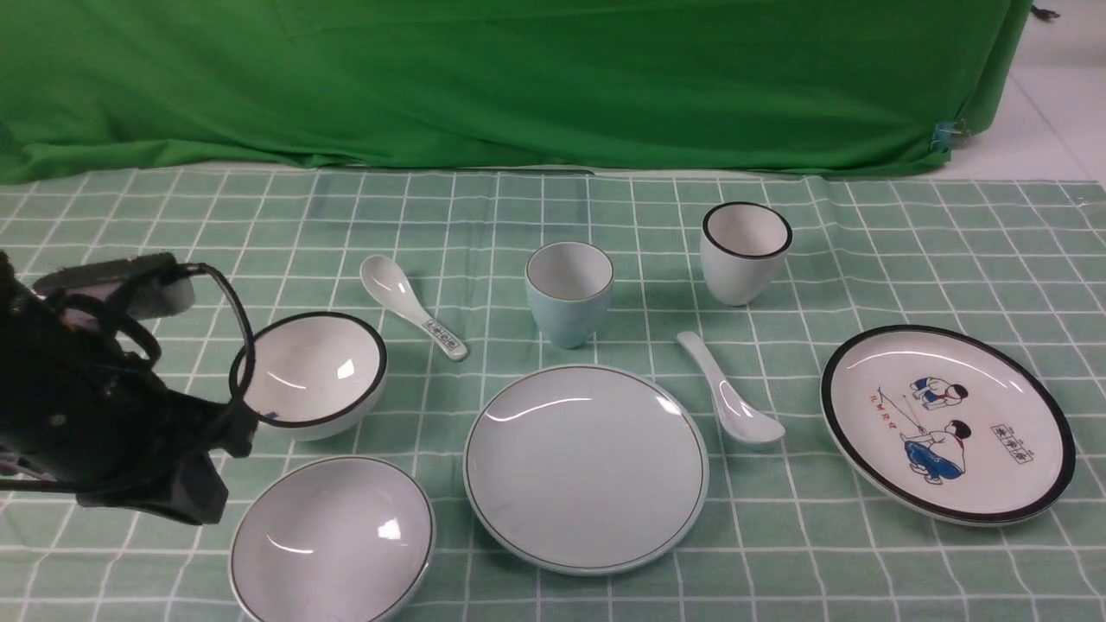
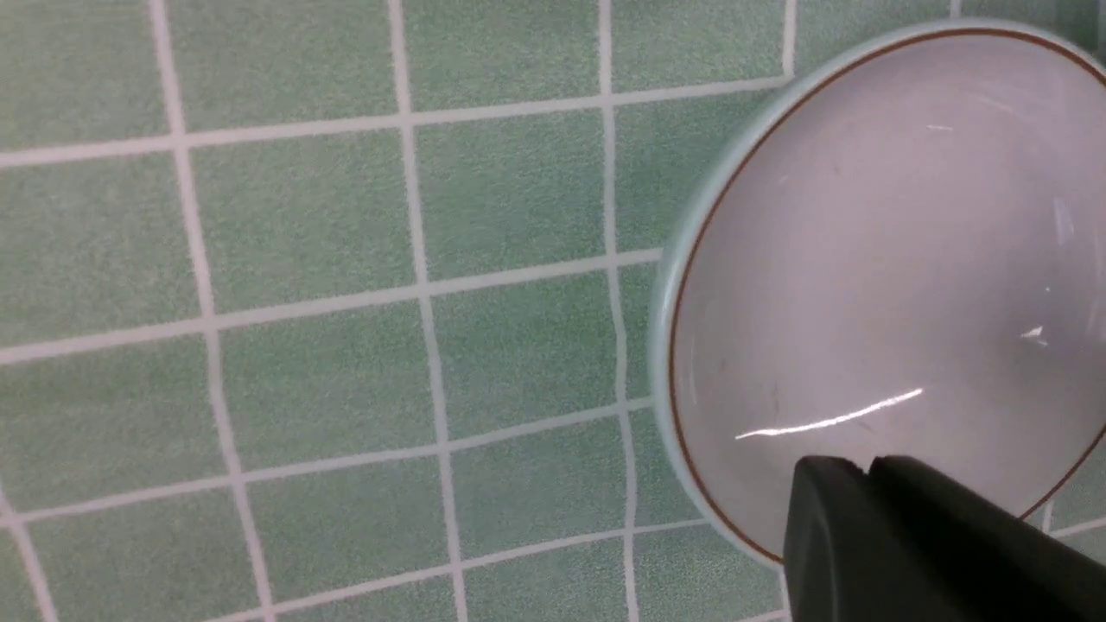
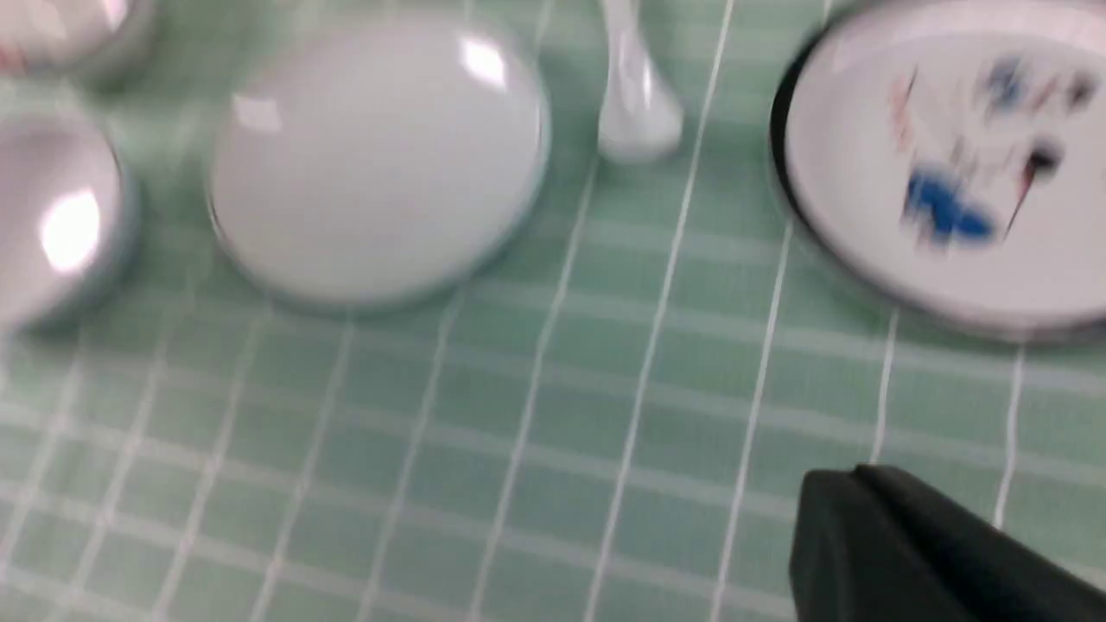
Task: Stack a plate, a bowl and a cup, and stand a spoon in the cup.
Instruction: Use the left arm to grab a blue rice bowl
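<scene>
left claw (image 2: 864, 471) closed, nothing between its tips; in its wrist view the tips overlap the edge of the bowl, contact cannot be told. right claw (image 3: 851, 479) closed, nothing between its tips, over bare cloth (image 3: 605, 389) in its wrist view.

containers, front view:
- plate (image 1: 587, 471): pale, thin dark rim line, flat on the cloth near the middle. contents: none.
- bowl (image 1: 335, 540): shallow, thin rim line, just beside the plate on its left. contents: none, only light glints on the glaze.
- cup (image 1: 568, 294): pale blue outside, white inside, upright, beyond the plate. contents: none.
- black-rimmed bowl (image 1: 313, 371): deeper, beyond the bowl, left arm (image 1: 112, 397) partly in front of its edge. contents: none.
- black-rimmed cup (image 1: 745, 250): upright, farther back and right of the cup. contents: none.
- cartoon plate (image 1: 949, 423): black rim, far right, printed figures and small marks on its face. nothing set on it.

spoons: plain spoon (image 1: 733, 397) lies on the cloth just right of the plate, its bowl end nearer the camera. marked spoon (image 1: 413, 307) lies between the black-rimmed bowl and the cup, printed handle toward the plate.

stack: plate, bowl and cup all stand apart; neither spoon is in a cup.
</scene>
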Robot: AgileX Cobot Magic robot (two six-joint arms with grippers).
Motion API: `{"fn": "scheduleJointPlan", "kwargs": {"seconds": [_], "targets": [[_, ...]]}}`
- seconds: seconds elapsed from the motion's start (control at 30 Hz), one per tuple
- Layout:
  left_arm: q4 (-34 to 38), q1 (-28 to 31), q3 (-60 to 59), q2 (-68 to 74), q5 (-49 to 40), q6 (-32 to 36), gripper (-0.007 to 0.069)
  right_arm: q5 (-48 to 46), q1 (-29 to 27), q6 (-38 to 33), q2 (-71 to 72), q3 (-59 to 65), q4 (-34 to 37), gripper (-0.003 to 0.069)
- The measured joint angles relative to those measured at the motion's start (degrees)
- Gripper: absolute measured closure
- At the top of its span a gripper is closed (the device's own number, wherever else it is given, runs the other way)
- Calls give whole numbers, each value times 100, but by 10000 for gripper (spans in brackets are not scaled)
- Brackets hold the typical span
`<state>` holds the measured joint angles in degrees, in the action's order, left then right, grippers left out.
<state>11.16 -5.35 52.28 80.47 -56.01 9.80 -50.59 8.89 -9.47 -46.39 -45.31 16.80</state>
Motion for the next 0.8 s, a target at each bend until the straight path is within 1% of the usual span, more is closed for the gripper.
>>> {"fn": "scheduleJointPlan", "kwargs": {"seconds": [0.1,0.13,0.2,0.3,0.43,0.47,0.5,0.57,0.6,0.63,0.7,0.8], "targets": [[-257,-397,0,81,202,-25,607,-261,4,-103,-667,-37,-8,636],[-474,-583,2,98,273,-144,607,-328,12,-190,-858,-49,-27,636],[-965,-772,6,124,383,-509,603,-381,25,-325,-1129,-60,-26,636],[-1460,-831,6,129,586,-944,583,-374,38,-375,-1261,-62,-26,636],[-1683,-831,6,147,799,-1132,517,-298,38,-392,-1275,-67,-26,636],[-1705,-831,6,167,861,-1151,484,-274,38,-399,-1269,-67,-26,636],[-1710,-831,6,174,877,-1151,484,-260,38,-399,-1264,-67,-26,636],[-1762,-831,6,345,1020,-1172,368,-158,38,-399,-1232,-67,-26,636],[-1763,-831,6,382,1034,-1172,359,-146,38,-399,-1224,-67,-26,636],[-1763,-831,6,535,1065,-1172,298,-111,38,-399,-1217,-67,-26,634],[-1742,-831,8,778,1076,-1177,217,-79,38,-399,-1206,-67,-26,634],[-1686,-831,8,1121,1111,-1177,133,-36,38,-399,-1187,-67,-26,628]]}}
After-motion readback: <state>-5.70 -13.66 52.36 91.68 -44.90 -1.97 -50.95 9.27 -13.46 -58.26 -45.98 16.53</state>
